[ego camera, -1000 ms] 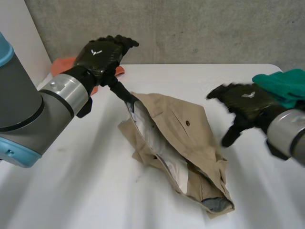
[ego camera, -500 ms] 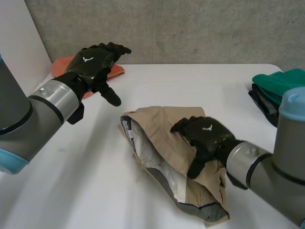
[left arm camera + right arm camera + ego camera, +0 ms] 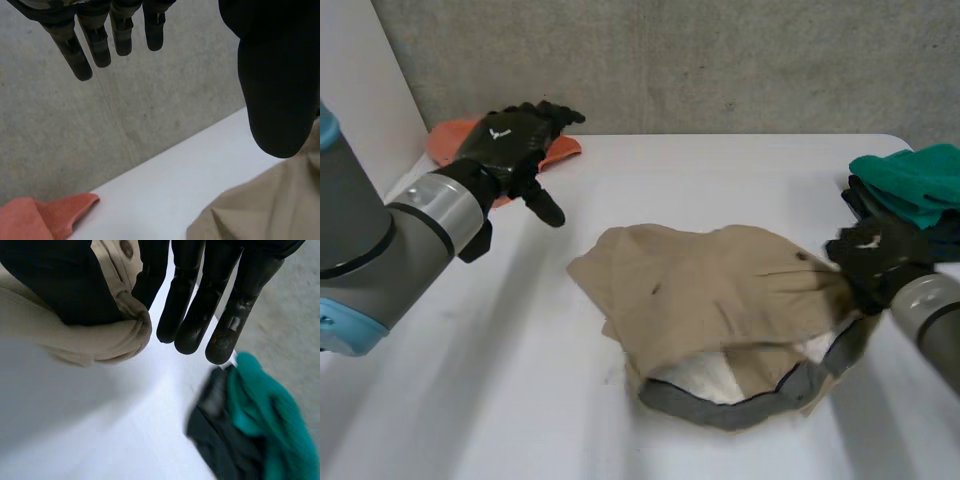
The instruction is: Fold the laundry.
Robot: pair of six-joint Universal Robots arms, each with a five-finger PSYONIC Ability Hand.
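Far left, back of table: orange cloth [image 3: 455,140] lies flat near the grey wall, partly hidden behind the left hand.
Left arm: grey with a light-blue cap, reaching over the left side of the white table [image 3: 720,170].
Left hand [image 3: 505,140]: held in the air over the orange cloth and well apart from the trousers. Its fingers [image 3: 100,40] are straight and spread with the thumb out, and it has hold of nothing.
Left wrist view: a corner of the orange cloth lies on the table below the fingertips. The edge of the khaki cloth lies below the thumb, with bare table between the two cloths.
Middle of table: khaki trousers [image 3: 720,290] in a crumpled heap, lying flat on the left and lifted a little on the right.
Near edge of trousers: white lining [image 3: 705,378] shows in the opening, with a grey waistband [image 3: 750,405] curving below it.
Right edge of trousers: right hand [image 3: 875,255] is on the cloth here.
Right hand, wrist view: thumb and one finger pinch a rolled fold of the khaki cloth. The other fingers [image 3: 187,305] are straight, touch nothing, and point toward the green pile.
Far right: green cloth [image 3: 910,180] lies on top of a dark cloth [image 3: 860,195]. The pile is near the right hand but apart from the trousers.
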